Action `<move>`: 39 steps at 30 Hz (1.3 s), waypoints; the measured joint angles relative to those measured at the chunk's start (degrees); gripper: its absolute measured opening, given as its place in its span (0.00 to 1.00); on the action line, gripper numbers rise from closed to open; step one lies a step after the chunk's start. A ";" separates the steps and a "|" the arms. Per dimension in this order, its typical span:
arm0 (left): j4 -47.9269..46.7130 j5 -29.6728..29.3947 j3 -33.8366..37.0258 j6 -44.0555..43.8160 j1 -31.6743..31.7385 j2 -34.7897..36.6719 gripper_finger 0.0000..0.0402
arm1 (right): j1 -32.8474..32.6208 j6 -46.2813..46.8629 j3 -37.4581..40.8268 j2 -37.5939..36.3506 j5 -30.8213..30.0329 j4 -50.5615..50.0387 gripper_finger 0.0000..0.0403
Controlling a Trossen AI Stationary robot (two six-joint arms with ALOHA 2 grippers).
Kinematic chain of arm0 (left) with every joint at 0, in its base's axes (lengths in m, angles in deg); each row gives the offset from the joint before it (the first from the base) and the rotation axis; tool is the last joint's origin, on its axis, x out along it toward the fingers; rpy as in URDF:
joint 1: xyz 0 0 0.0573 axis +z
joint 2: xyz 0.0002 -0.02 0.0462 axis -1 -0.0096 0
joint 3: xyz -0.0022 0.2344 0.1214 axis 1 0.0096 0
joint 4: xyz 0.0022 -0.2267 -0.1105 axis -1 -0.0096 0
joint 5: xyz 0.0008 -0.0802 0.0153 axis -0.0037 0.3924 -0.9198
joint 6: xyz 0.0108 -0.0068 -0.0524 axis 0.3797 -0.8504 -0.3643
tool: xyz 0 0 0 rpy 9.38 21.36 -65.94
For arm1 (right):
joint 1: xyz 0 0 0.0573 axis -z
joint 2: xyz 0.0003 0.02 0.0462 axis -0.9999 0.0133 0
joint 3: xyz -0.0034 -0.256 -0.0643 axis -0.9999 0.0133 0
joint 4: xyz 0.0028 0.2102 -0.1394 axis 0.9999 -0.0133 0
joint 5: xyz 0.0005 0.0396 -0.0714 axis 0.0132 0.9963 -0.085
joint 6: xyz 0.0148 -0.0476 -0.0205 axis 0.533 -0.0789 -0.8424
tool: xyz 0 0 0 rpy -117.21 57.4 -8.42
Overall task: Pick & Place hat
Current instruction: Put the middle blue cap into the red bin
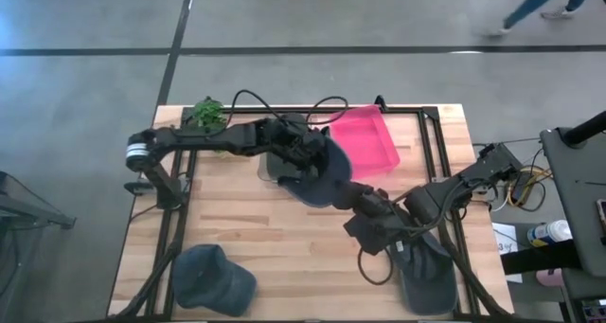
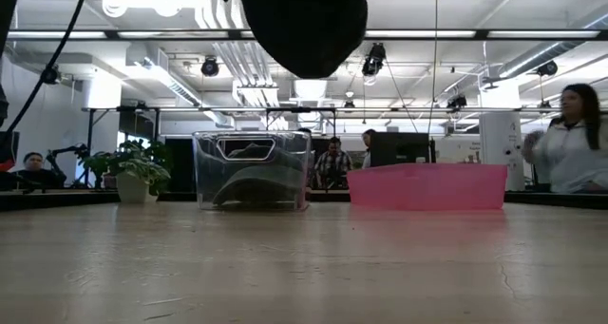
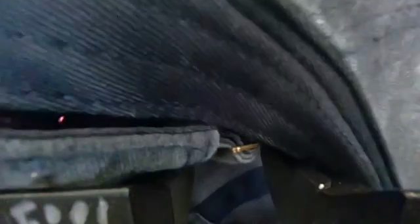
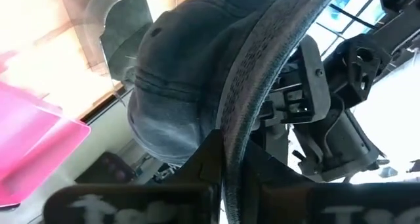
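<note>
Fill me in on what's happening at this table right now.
Both arms are at one dark cap, held up in the air above the table's far side, near the clear bin and the pink bin. The right gripper is shut on the cap's brim. The left gripper is at the cap's crown; whether it actually grips it I cannot tell. Two more dark caps lie on the wooden table: one near the left front corner, another under the right arm.

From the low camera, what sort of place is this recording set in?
Probably an open lab or workshop: bare ceiling ducts, people seated at desks behind the wooden table, and a marked concrete floor.
</note>
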 joint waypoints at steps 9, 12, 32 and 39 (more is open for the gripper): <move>-5.96 -3.67 -0.07 2.14 0.00 3.50 0.42 | 0.07 0.22 0.04 0.02 -1.08 -0.18 0.03; -8.19 -3.79 -0.07 2.10 -0.02 5.34 0.42 | 0.04 0.17 0.04 0.02 -1.06 -0.18 0.03; -8.50 -6.77 -0.07 1.92 0.04 19.45 0.42 | 0.07 0.35 0.07 0.02 -4.02 -0.37 0.03; -8.65 -11.14 -0.07 3.50 0.04 20.85 0.42 | 0.21 0.15 0.07 0.02 -4.01 -0.36 0.03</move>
